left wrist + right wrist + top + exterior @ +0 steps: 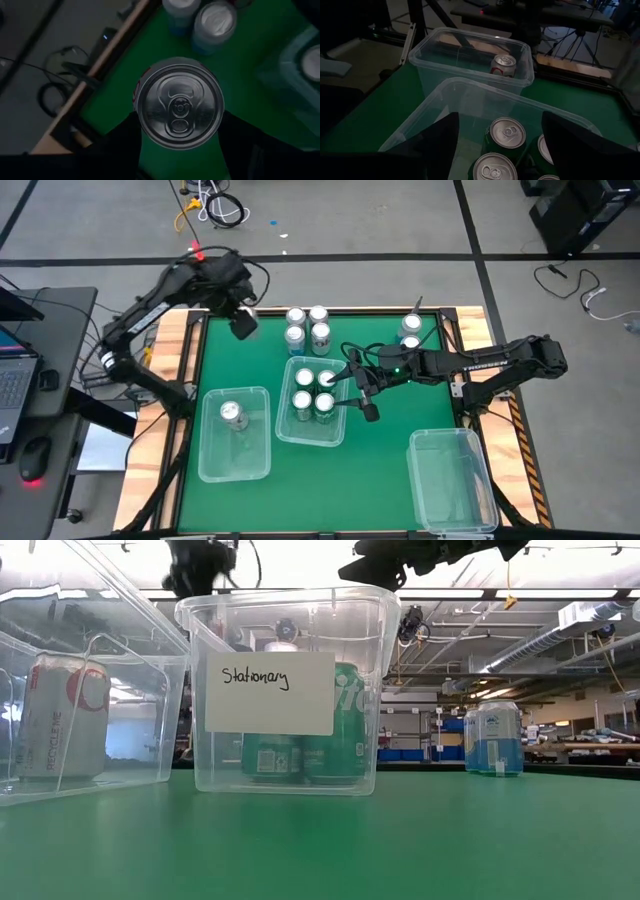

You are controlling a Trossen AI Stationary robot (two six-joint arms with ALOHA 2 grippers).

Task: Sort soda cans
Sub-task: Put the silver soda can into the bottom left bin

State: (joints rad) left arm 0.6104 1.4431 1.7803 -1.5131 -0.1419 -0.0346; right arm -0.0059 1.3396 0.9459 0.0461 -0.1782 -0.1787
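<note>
Left tool (177, 145): clamped on a silver-topped aluminium soda can (179, 102), held above the green counter (385, 435) near its far left corner.
Right tool (497, 145): spread wide, empty, over the middle clear plastic bin (287, 430) of green cans (506, 134).
Risk: the can could tip if released high over the left clear bin (205, 465).

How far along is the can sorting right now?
Done: four green cans in the middle bin, one white can in the left bin. In hand: the left gripper holds a can above the table's far left; the right gripper hangs open over the middle bin. Left: four cans at the far edge, two far right. The right bin is empty.
</note>
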